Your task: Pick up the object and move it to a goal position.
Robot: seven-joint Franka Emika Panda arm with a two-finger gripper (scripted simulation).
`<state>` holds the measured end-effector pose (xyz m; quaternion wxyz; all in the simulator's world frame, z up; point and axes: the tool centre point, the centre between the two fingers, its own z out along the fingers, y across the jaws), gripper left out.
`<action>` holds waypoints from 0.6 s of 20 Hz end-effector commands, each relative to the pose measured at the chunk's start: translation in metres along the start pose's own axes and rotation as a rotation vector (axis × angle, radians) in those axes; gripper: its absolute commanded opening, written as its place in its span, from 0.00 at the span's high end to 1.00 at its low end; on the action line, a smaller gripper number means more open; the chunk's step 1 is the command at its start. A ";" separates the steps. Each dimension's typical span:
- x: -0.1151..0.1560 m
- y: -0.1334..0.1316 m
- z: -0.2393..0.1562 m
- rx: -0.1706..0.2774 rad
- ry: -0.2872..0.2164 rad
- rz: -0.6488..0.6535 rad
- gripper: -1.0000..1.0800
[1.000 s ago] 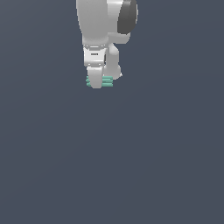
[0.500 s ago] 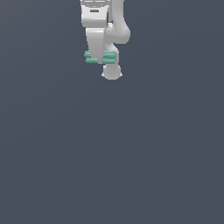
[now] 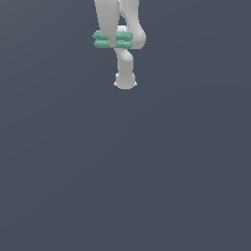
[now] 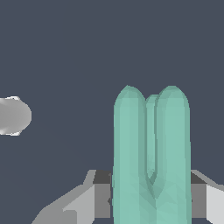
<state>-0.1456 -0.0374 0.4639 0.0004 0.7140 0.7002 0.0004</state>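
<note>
The gripper [image 3: 113,41] has its fingers [image 4: 94,199] closed on the teal object [image 3: 112,39], which sits crosswise between them near the top of the exterior view. A rounded white arm part [image 3: 125,81] shows just below; whether it touches the tabletop [image 3: 125,171] seems unclear.

White, smooth-shelled robot arm against flat grey-blue.

The arm [image 3: 126,59] is plain glossy white with rounded, tube-like segments and a bulbous joint, free of markings, cables or screws. In the wrist view the gripper [image 4: 151,199] shows boxy fingers [image 4: 94,199]: pale grey faces, white outer edges, dark upper surfaces.
</note>
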 end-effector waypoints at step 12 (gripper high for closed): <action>0.001 -0.001 -0.019 0.001 0.000 0.001 1.00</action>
